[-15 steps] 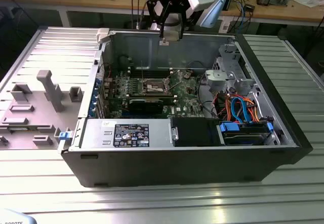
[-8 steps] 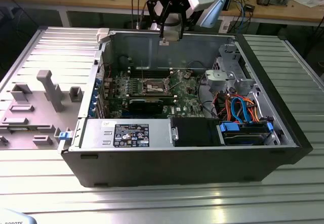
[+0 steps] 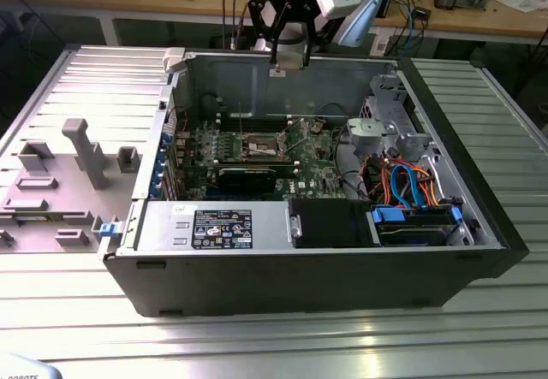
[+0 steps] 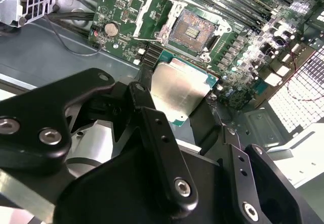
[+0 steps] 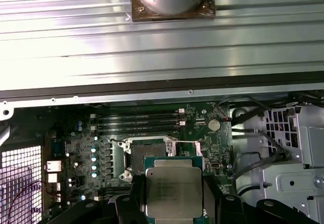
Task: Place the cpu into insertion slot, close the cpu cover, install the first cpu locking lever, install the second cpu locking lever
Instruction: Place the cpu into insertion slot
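Jaws are shut tight on the cpu, one on each side of it (its grey metal face shows in both wrist views). It hangs in the air above the open computer case, over the green board. Down below, the insertion slot is bare and dark in the middle. The cpu cover is flipped up beside it.

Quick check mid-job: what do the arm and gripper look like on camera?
The gripper is matte black: jointed linkage bars pinned with silver screws, tapering to narrow black jaws. In the exterior view the arm shows black housing with a white section.
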`<state>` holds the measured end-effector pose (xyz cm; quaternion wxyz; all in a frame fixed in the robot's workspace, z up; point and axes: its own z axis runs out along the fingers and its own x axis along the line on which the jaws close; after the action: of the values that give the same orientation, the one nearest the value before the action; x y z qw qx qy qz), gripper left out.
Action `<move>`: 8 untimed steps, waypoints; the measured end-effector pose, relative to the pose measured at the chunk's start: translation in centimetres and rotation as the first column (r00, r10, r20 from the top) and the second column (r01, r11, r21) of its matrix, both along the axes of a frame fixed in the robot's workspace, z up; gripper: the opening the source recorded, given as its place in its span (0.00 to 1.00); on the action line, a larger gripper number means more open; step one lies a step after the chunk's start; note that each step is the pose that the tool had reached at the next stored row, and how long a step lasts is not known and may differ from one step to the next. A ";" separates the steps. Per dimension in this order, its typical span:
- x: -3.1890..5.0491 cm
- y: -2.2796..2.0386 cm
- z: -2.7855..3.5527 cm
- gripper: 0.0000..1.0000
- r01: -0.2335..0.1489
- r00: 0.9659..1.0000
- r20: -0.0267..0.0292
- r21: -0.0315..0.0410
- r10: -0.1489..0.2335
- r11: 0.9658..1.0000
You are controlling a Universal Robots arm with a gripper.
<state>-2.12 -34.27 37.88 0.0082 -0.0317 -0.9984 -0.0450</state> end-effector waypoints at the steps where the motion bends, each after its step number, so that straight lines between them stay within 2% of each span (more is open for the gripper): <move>1: 0.00 -0.01 0.00 0.54 0.001 1.000 0.000 0.000 -0.001 1.000; 8: 0.00 -0.01 0.00 0.54 0.001 1.000 0.000 0.000 -0.001 1.000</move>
<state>-2.12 -34.28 37.88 0.0082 -0.0321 -0.9984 -0.0450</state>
